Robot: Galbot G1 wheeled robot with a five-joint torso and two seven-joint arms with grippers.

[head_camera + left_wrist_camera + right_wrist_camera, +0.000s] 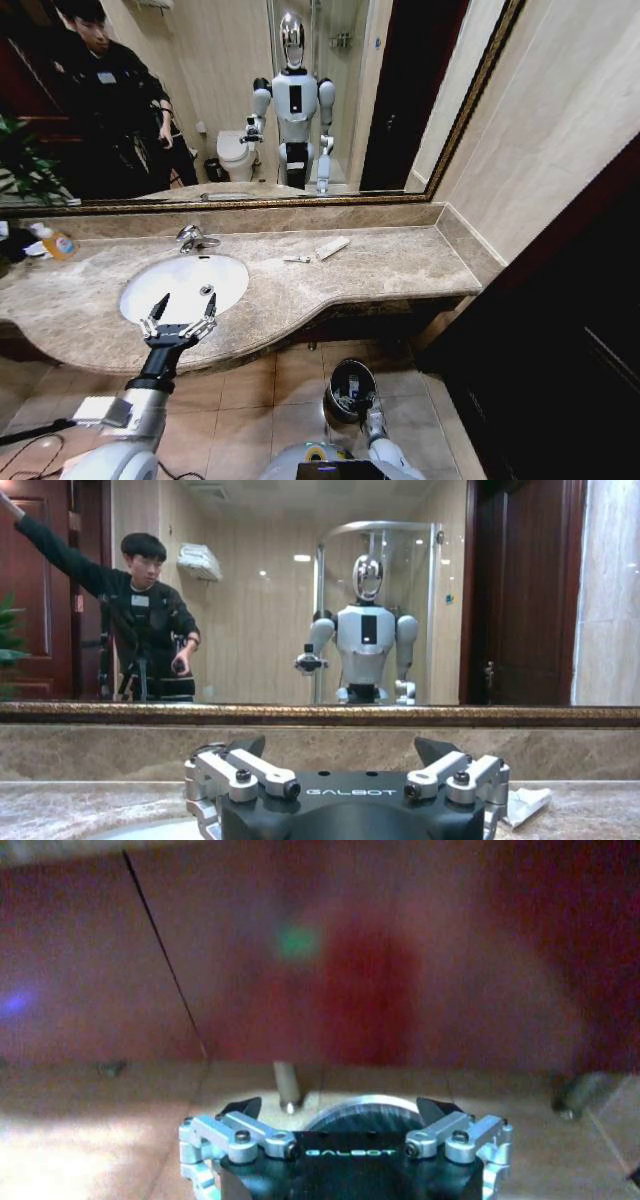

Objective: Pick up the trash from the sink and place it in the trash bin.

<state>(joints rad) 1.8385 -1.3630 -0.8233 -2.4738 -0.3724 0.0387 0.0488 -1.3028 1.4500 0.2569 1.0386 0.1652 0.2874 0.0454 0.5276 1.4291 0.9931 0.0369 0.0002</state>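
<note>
Two pieces of trash are seen on the counter [390,262], behind and to the right of the sink [183,285]: a flat white packet [332,248] near the back wall and, just beside it toward the basin, a short white stick [297,259]. They lie close to each other but apart. In the left wrist view the packet [524,805] is found just past the right finger of the end effector. The basin itself looks bare; its drain and the chrome faucet [194,238] at the rear rim are visible.

The left end effector [179,316] is held over the front rim of the sink, its fingers spread wide and nothing between them. An orange bottle [58,243] stands at the far left of the counter.

The bin [351,389] stands on the tiled floor in front of the counter. The right end effector [345,1111] is positioned low above the bin, fingers wide apart and empty; the metal rim [365,1103] is seen between them.
</note>
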